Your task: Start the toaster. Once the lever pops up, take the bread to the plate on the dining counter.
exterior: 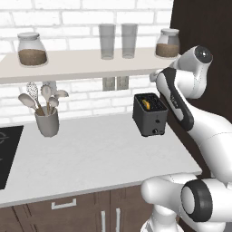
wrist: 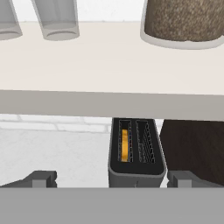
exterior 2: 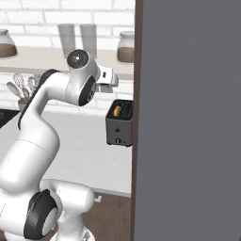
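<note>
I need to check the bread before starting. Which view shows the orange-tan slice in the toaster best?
The hand view: it looks into the slots, showing the orange-tan bread slice standing in one. Both base views show just its top edge.

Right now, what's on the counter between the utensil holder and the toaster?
Nothing: in the left base view the counter is bare from the utensil holder across to the toaster.

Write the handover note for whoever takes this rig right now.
Hand: open, empty, up by the shelf, above and short of the toaster.
Toaster: on the worktop at its right end, against the brick wall.
Bread: down in the left slot as the hand view shows it; the other slot is empty.
Done: approach only.
Left: press the lever, wait for the pop, carry the bread to the plate.
</note>
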Robot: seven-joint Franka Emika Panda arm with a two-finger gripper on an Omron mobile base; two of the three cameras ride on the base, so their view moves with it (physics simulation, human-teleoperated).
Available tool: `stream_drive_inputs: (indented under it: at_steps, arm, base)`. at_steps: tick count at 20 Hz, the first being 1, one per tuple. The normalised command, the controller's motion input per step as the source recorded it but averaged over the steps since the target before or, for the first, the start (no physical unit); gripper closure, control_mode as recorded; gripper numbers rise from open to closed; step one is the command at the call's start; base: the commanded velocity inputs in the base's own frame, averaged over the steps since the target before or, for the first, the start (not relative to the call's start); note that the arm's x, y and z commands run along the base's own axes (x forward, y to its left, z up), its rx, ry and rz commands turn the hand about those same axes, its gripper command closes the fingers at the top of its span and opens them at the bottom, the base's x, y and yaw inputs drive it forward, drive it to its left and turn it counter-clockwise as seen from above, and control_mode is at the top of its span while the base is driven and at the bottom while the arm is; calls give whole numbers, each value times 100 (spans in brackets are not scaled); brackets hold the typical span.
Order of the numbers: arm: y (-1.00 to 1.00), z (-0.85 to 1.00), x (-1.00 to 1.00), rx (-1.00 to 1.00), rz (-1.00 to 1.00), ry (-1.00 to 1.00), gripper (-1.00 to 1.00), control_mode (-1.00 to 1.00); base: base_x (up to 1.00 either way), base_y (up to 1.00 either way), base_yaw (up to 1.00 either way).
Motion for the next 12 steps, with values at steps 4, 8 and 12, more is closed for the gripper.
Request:
stream_drive_inputs:
  at_steps: [4,8,12]
  arm:
    - [0,0,0,0,0,0,-100,-100]
    - [0,0,0,0,0,0,-100,-100]
    - [0,0,0,0,0,0,-100,-100]
  base:
    - [0,0,0]
    - [0,0,0]
    - [0,0,0]
